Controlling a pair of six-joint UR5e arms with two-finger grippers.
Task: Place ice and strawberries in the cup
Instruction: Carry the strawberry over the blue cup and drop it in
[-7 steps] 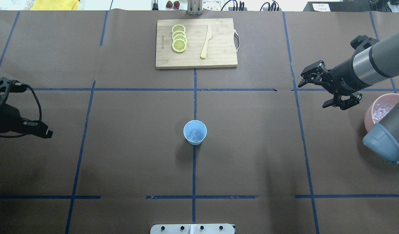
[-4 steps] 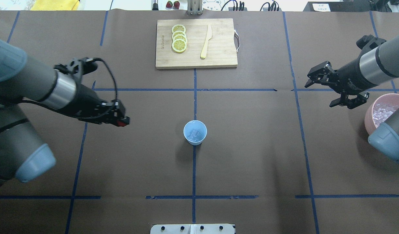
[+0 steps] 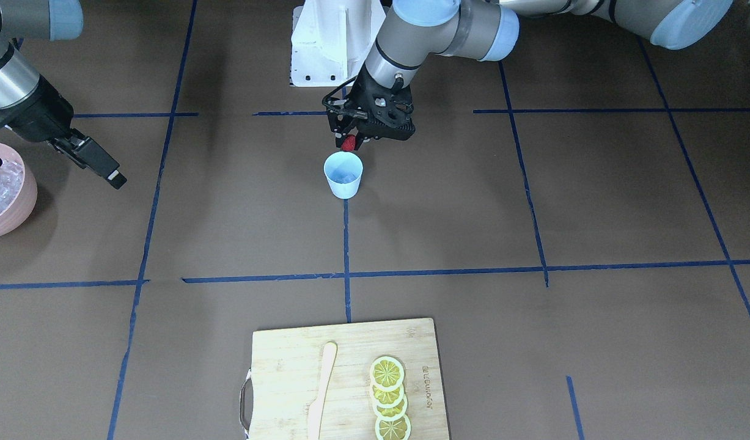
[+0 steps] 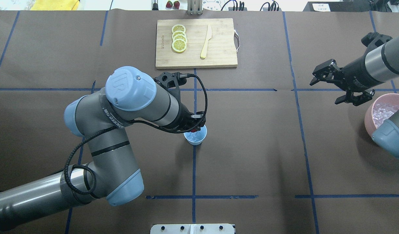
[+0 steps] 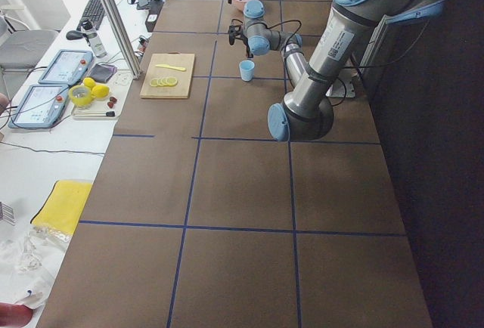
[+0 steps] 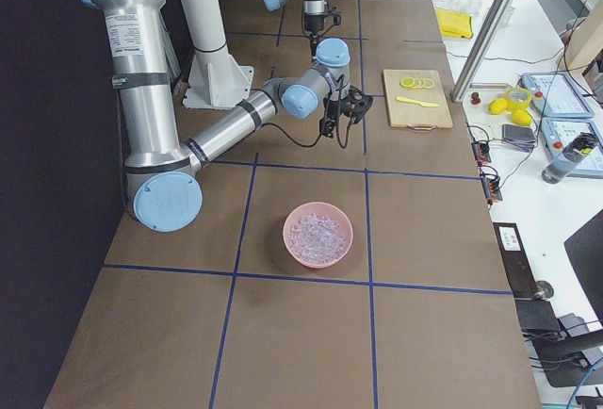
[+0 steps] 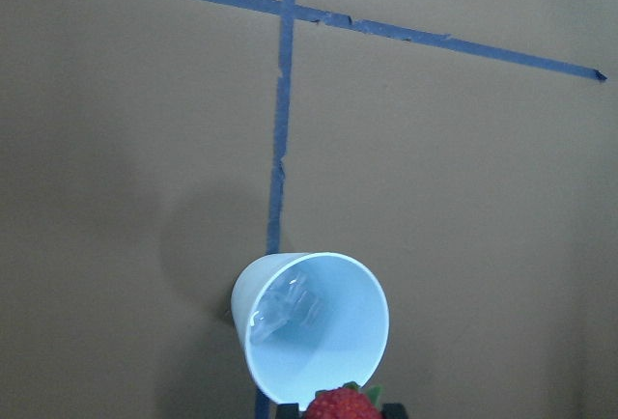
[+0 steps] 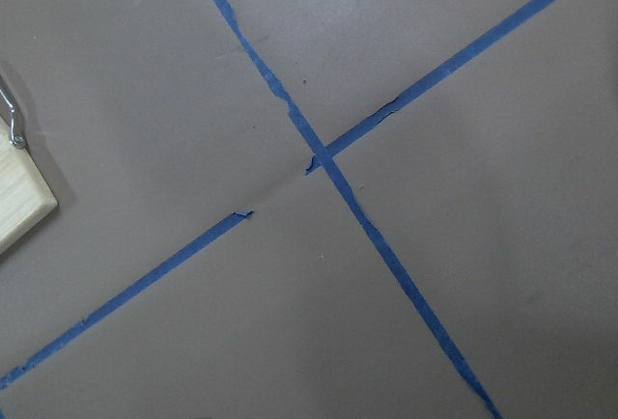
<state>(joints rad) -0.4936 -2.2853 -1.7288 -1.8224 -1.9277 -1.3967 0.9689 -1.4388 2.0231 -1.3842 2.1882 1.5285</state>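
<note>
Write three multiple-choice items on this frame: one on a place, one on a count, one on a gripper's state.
1. Where is the strawberry in the left gripper? A on the table; B in the pink bowl; C just above the cup.
2. How many lemon slices lie on the cutting board? A two; B four; C six.
3. How is the right gripper? A open, empty; B shut on ice; C shut on the knife.
C: the left wrist view shows it at the cup's rim. B: four overlapping slices show overhead. A: its jaws stand apart with nothing between.
</note>
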